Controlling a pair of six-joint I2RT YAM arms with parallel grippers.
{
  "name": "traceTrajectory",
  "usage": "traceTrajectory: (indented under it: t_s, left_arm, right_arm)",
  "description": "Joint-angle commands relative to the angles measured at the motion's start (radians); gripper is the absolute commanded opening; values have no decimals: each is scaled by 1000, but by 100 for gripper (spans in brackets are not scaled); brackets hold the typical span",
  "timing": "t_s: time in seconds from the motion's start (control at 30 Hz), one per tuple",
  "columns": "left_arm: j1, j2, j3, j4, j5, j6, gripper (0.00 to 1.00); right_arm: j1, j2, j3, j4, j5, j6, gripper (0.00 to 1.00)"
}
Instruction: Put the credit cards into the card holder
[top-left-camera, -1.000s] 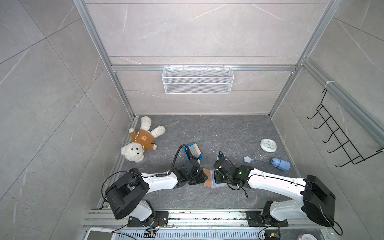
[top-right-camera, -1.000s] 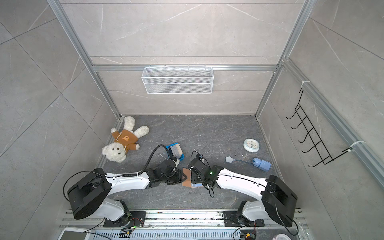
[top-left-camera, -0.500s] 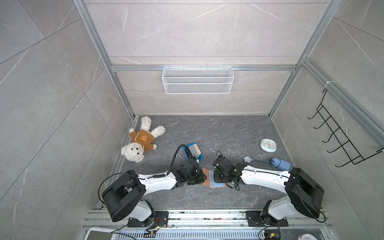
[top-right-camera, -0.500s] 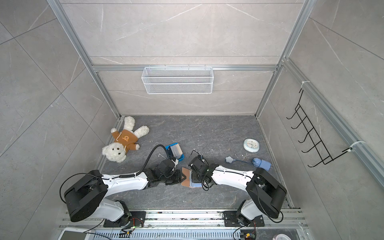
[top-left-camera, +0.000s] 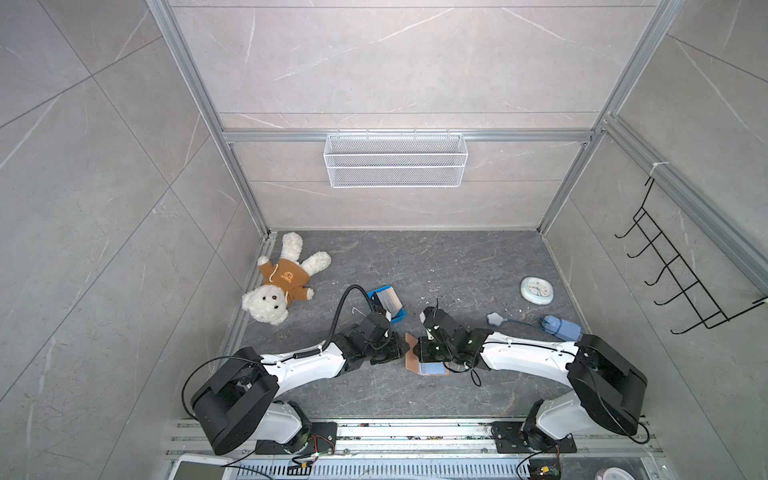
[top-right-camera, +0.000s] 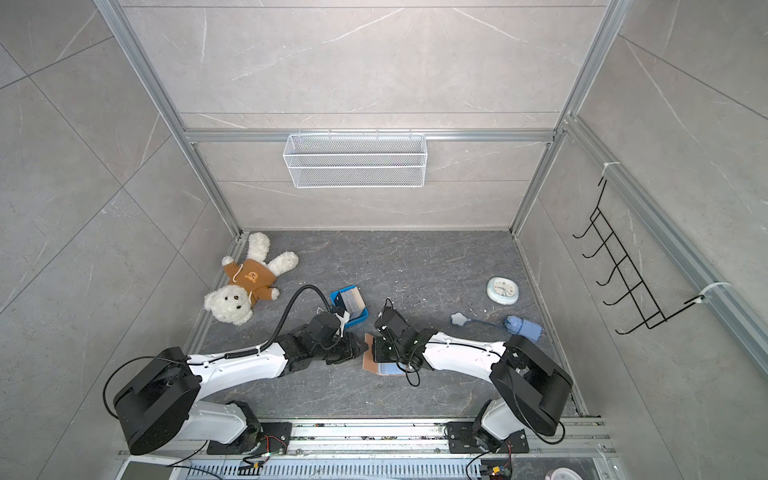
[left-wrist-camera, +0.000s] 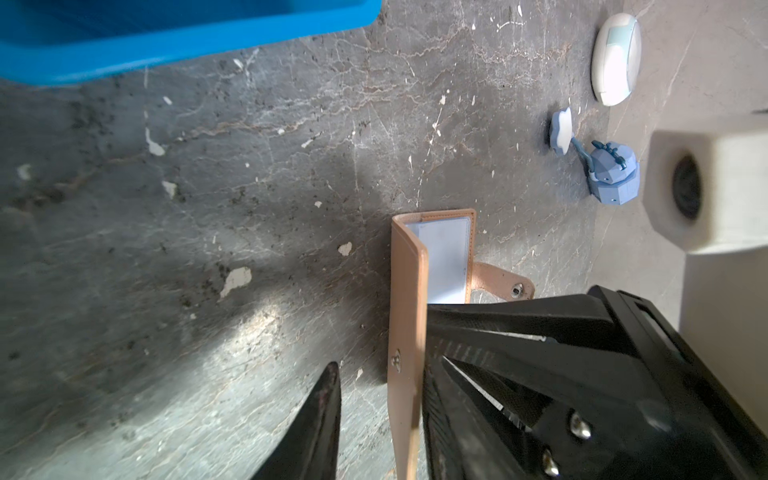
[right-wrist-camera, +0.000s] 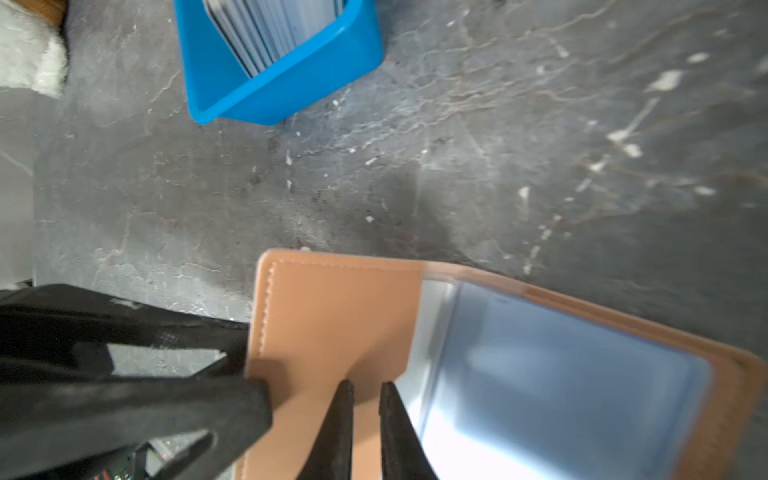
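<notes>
The tan card holder (top-left-camera: 411, 353) (top-right-camera: 369, 361) lies open on the dark floor between both arms. One cover (left-wrist-camera: 405, 311) stands upright, and the clear bluish sleeves (right-wrist-camera: 561, 365) face up. My left gripper (top-left-camera: 401, 350) (top-right-camera: 360, 352) (left-wrist-camera: 382, 370) is open and straddles that raised cover, which rests against one finger with a gap to the other. My right gripper (top-left-camera: 420, 357) (top-right-camera: 376, 354) (right-wrist-camera: 365, 388) hovers over the tan inner cover (right-wrist-camera: 332, 311), its tips a narrow gap apart with nothing between them. The credit cards (top-left-camera: 388, 300) (top-right-camera: 353, 300) (right-wrist-camera: 274, 33) stand stacked in a blue tray (top-left-camera: 397, 319) (left-wrist-camera: 166, 37).
A teddy bear (top-left-camera: 282, 286) lies at the left wall. A round white clock (top-left-camera: 537, 290) and a blue toy on a cord (top-left-camera: 561, 327) lie at the right. A wire basket (top-left-camera: 395, 160) hangs on the back wall, and a black hook rack (top-left-camera: 673, 274) on the right wall.
My right gripper's jaws have narrowed over the card holder, and that arm's elbow has swung inward. My left gripper has opened slightly around the raised cover.
</notes>
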Motion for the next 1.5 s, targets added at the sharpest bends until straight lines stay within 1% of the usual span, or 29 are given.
traceTrajectory:
  t_s: [0.0,0.17,0.23,0.37,0.6,0.8,1.0,1.2,1.47]
  left_arm:
    - [14,-53,1,-40,20,23,35]
    - [18,-107,31,-132,8,67,31]
    - [18,-114,33,-135,19,76,29]
    - [17,-69,26,-65,78,57,24]
    - [14,43,7,52,95,25,19]
    - [12,101,-5,75,86,20,17]
    - [11,133,-13,87,82,25,16]
    - [7,130,-20,89,68,47,15]
    - [-11,152,-15,111,44,67,15]
  right_arm:
    - [11,34,-11,47,-35,-8,17]
    - [16,74,-7,59,-46,-4,16]
    - [15,89,-7,65,-46,1,15]
    - [15,107,-4,68,-44,10,14]
    - [15,97,-14,76,-28,28,12]
    - [14,43,-17,48,-12,18,12]
    - [4,-20,-25,-23,40,0,12]
    - [-6,-7,-31,-101,95,6,11]
    - [-9,-2,-62,-123,115,9,11]
